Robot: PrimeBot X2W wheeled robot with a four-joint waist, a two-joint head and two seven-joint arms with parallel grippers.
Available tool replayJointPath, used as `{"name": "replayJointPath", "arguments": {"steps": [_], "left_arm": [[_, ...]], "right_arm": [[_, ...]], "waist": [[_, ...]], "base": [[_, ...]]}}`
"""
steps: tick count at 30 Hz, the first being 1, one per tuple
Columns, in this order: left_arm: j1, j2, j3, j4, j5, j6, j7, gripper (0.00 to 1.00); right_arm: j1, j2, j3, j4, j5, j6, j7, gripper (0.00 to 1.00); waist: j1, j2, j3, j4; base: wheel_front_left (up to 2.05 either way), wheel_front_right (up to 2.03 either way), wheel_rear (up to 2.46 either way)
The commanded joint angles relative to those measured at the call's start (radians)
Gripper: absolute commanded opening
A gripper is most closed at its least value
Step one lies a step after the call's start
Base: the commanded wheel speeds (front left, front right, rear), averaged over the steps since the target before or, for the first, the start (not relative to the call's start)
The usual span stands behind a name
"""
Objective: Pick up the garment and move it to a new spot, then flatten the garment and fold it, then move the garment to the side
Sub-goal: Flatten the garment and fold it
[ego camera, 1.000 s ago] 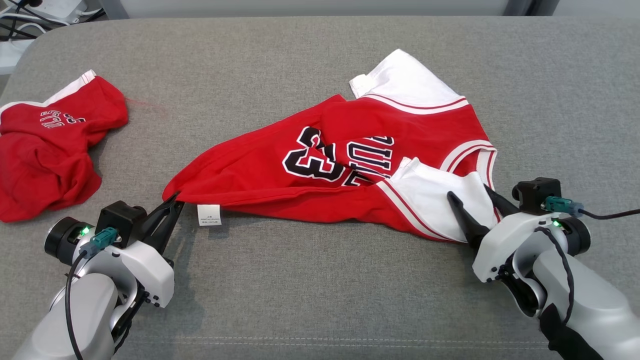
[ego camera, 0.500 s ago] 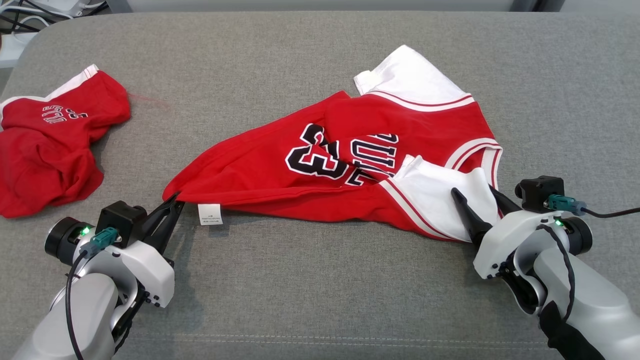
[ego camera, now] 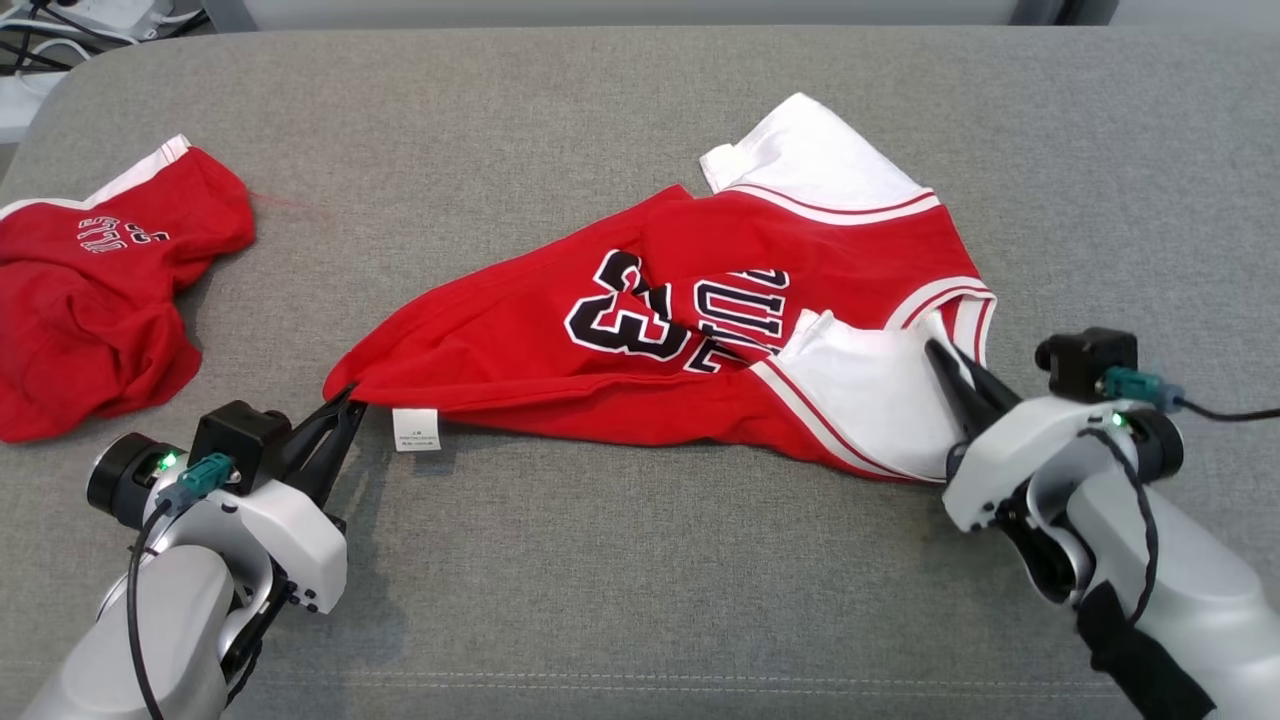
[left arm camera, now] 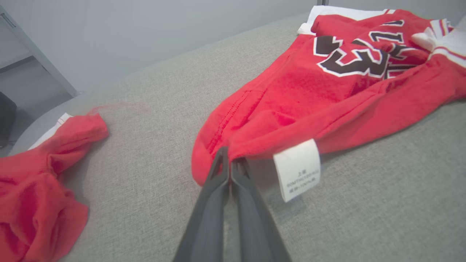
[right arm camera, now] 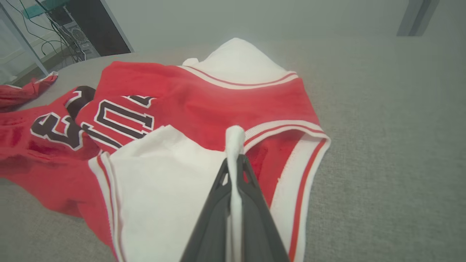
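A red jersey [ego camera: 640,330] with white sleeves and black "23" lettering lies crumpled across the grey cushion [ego camera: 640,560]. My left gripper [ego camera: 345,400] is shut on the jersey's red hem corner [left arm camera: 225,154], just left of a white care label [left arm camera: 297,169]. My right gripper [ego camera: 945,352] is shut on the edge of the near white sleeve [right arm camera: 171,182], and a fold of white cloth [right arm camera: 235,140] sticks up between its fingers.
A second red garment [ego camera: 95,290] with white trim lies bunched at the cushion's far left [left arm camera: 40,174]. Cables and equipment [ego camera: 60,20] sit beyond the cushion's back left corner. Bare grey cushion stretches along the front and at the right.
My right gripper has closed from open onto the white sleeve edge and shifted slightly up the picture. The left gripper keeps its hold on the hem; the head camera wobbled a little.
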Motion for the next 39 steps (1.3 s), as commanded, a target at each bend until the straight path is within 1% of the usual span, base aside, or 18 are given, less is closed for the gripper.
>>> {"name": "replayJointPath", "arguments": {"steps": [1,4,5,10,15,18,21,23,24,25,27,29,31,33,35,37,39], "left_arm": [[-0.037,0.046,0.036,-0.023,-0.023,-0.007,-0.005,0.0],[-0.078,0.077,0.017,-0.046,-0.048,-0.007,0.006,0.0],[-0.078,0.077,0.017,-0.046,-0.048,-0.007,0.006,0.0],[-0.175,0.154,-0.003,-0.104,-0.085,-0.007,0.057,0.0],[-0.263,0.2,-0.025,-0.15,-0.17,-0.007,0.127,0.0],[-0.349,0.23,-0.067,-0.183,-0.238,-0.007,0.205,0.0],[-0.445,0.269,-0.094,-0.199,-0.311,-0.007,0.266,0.0],[-0.495,0.3,-0.117,-0.197,-0.339,-0.007,0.288,0.0],[-0.524,0.328,-0.143,-0.196,-0.359,-0.007,0.296,0.0],[-0.528,0.34,-0.16,-0.196,-0.366,-0.007,0.297,0.0],[-0.502,0.356,-0.207,-0.2,-0.392,-0.007,0.312,0.0],[-0.444,0.364,-0.264,-0.214,-0.442,-0.007,0.339,0.0],[-0.364,0.371,-0.315,-0.232,-0.509,-0.007,0.365,0.0],[-0.28,0.38,-0.373,-0.258,-0.565,-0.007,0.385,0.0],[-0.201,0.386,-0.42,-0.278,-0.618,-0.007,0.39,0.0],[-0.129,0.382,-0.462,-0.287,-0.655,-0.007,0.383,0.0],[-0.071,0.369,-0.492,-0.28,-0.673,-0.007,0.354,0.0]], "right_arm": [[-0.031,-0.01,-0.013,-0.052,-0.016,0.001,-0.014,0.0],[-0.075,-0.038,-0.042,-0.107,-0.037,0.001,-0.015,0.0],[-0.075,-0.038,-0.042,-0.107,-0.037,0.001,-0.015,0.0],[-0.166,-0.081,-0.079,-0.159,-0.063,0.001,-0.015,0.0],[-0.257,-0.098,-0.067,-0.188,-0.071,0.001,-0.011,0.0],[-0.343,-0.113,-0.059,-0.185,-0.085,0.001,-0.008,0.0],[-0.432,-0.119,-0.08,-0.177,-0.089,0.001,-0.01,0.0],[-0.479,-0.119,-0.107,-0.171,-0.093,0.001,-0.012,0.0],[-0.503,-0.117,-0.128,-0.169,-0.102,0.001,-0.013,0.0],[-0.504,-0.114,-0.135,-0.17,-0.102,0.001,-0.014,0.0],[-0.473,-0.103,-0.123,-0.183,-0.089,0.001,-0.014,0.0],[-0.41,-0.101,-0.068,-0.217,-0.044,0.001,-0.002,0.0],[-0.33,-0.123,0.01,-0.276,0.032,0.001,0.046,0.0],[-0.249,-0.17,0.099,-0.34,0.109,0.001,0.111,0.0],[-0.17,-0.233,0.166,-0.4,0.197,0.001,0.172,0.0],[-0.101,-0.298,0.218,-0.445,0.27,0.001,0.224,0.0],[-0.045,-0.346,0.251,-0.475,0.339,0.001,0.26,0.0]], "waist": [[0.0,0.0,-0.005,0.0],[0.0,0.0,-0.014,0.001],[0.0,0.0,-0.014,0.001],[0.0,0.0,-0.036,0.003],[0.0,0.0,-0.042,-0.003],[0.0,0.0,-0.046,-0.007],[0.0,0.0,-0.052,-0.015],[0.0,0.0,-0.062,-0.022],[0.0,0.0,-0.074,-0.029],[0.0,0.0,-0.082,-0.032],[0.0,0.0,-0.101,-0.036],[0.0,0.0,-0.118,-0.038],[0.0,0.0,-0.131,-0.038],[0.0,0.0,-0.139,-0.036],[0.0,0.0,-0.144,-0.032],[0.0,0.0,-0.148,-0.03],[0.0,0.0,-0.151,-0.03]], "base": [[0.0,0.0,0.0],[0.0,0.0,0.0],[0.0,0.0,0.0],[0.0,0.0,0.0],[0.0,0.0,0.0],[0.0,0.0,0.0],[0.0,0.0,0.0],[0.0,0.0,0.0],[0.0,0.0,0.0],[0.0,0.0,0.0],[0.0,0.0,0.0],[0.0,0.0,0.0],[0.0,0.0,0.0],[0.0,0.0,0.0],[0.0,0.0,0.0],[0.0,0.0,0.0],[0.0,0.0,0.0]]}}
